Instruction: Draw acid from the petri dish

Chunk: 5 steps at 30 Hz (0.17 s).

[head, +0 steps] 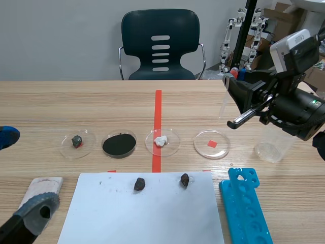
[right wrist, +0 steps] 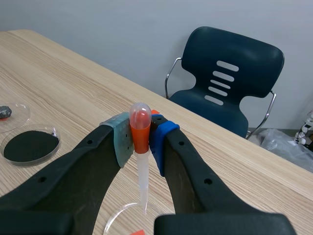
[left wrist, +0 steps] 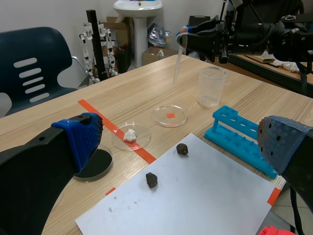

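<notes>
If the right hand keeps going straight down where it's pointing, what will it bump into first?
Probably the clear petri dish. The dropper in the right hand points down over it, so its tip would touch first, though depth is hard to judge.

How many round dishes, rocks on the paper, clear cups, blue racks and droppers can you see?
Round dishes: 4
Rocks on the paper: 2
Clear cup: 1
Blue rack: 1
Dropper: 1
Total: 9
</notes>
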Available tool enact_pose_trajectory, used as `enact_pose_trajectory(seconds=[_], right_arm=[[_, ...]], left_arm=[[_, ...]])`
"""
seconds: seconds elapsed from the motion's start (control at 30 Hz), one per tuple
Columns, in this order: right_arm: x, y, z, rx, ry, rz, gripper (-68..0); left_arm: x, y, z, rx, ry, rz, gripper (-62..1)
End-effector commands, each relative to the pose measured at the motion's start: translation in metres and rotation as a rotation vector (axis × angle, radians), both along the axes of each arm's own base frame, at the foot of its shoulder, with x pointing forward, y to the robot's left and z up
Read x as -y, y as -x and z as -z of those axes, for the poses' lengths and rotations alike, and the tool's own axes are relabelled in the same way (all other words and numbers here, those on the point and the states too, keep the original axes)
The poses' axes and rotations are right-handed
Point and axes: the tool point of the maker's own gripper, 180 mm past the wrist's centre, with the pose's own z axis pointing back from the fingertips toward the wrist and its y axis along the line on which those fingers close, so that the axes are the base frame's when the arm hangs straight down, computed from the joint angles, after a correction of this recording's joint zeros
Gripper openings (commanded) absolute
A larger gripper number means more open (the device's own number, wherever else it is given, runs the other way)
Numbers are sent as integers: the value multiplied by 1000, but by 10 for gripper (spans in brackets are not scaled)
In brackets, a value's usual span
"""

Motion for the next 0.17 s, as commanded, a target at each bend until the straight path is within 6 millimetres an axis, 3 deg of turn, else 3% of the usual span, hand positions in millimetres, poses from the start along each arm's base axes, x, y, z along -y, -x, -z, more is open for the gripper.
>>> enact_pose_trajectory(seconds=[0.0, 0.13], right_arm=[[3, -3, -13, 37, -9, -1, -588], [3, -3, -13, 37, -9, -1, -588]], left_arm=[[0, -1, -9, 23, 21, -4, 14], [0, -1, -9, 23, 21, -4, 14]])
